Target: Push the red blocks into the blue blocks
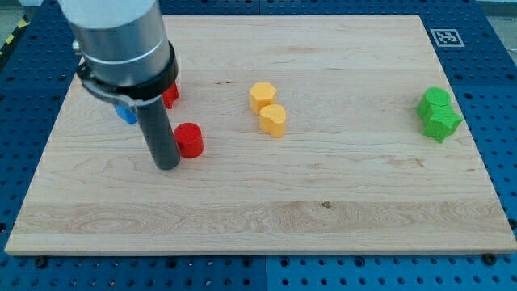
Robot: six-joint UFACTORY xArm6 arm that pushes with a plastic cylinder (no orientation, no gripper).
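Observation:
A red round block (pixel 190 140) lies on the wooden board at the view's left. My tip (pixel 167 165) rests on the board just left of it and a little lower, close to or touching it. A second red block (pixel 170 95) shows partly behind the arm, higher up. A blue block (pixel 127 113) peeks out left of the rod, mostly hidden by the arm. Its shape cannot be made out.
Two yellow blocks (pixel 262 96) (pixel 273 120) sit touching near the board's middle. Two green blocks (pixel 436 101) (pixel 442 124) sit together at the view's right edge. The wooden board (pixel 323 210) lies on a blue perforated table.

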